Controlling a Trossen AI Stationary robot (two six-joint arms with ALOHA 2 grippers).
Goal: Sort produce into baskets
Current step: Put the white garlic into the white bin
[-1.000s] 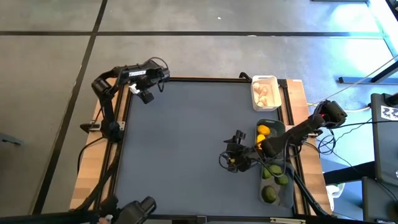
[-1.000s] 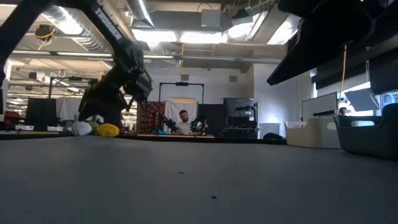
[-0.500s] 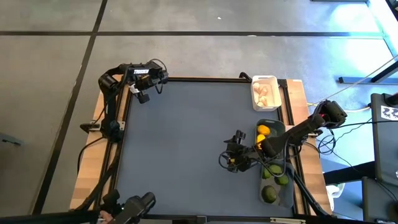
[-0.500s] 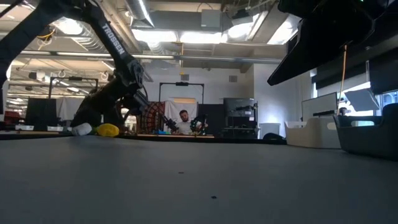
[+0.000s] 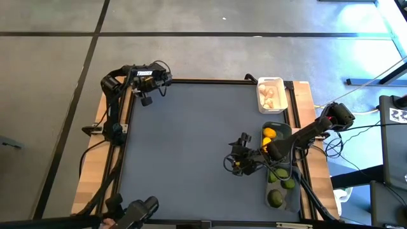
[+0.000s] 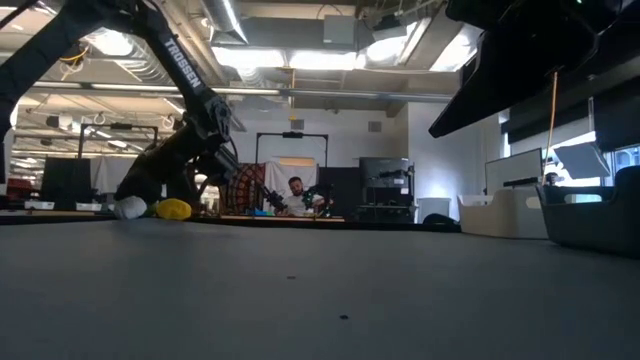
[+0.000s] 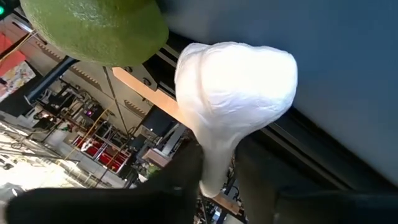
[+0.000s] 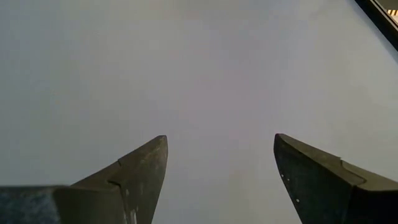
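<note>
At the table's far left corner my left gripper (image 5: pixel 145 97) is shut on a white garlic bulb (image 7: pixel 236 81). In the low view the bulb (image 6: pixel 130 207) shows at table level beside a yellow lemon (image 6: pixel 173 209). A green lime (image 7: pixel 93 28) lies just past the bulb. At the right stand three baskets in a row: a white one (image 5: pixel 270 94) with garlic, a dark one (image 5: pixel 278 129) with lemons, and a translucent one (image 5: pixel 283 197) with limes. My right gripper (image 5: pixel 236 162) hangs open over bare mat, left of the dark basket. My left gripper pinches the garlic's narrow stem end (image 7: pixel 214 165) between its two fingers (image 7: pixel 180 177), with the round bulb standing out past the fingertips. The fingers slant down toward the far left corner. Whether the bulb touches the mat I cannot tell.
The dark mat (image 5: pixel 191 152) has a wooden border (image 5: pixel 299 102) and a raised frame edge close behind the garlic (image 7: pixel 143 93). Beyond the table, in the low view, a person (image 6: pixel 296 195) sits among desks and equipment.
My left arm has barely moved at the far left corner, and its gripper has closed on the garlic. The produce there has stayed in place.
</note>
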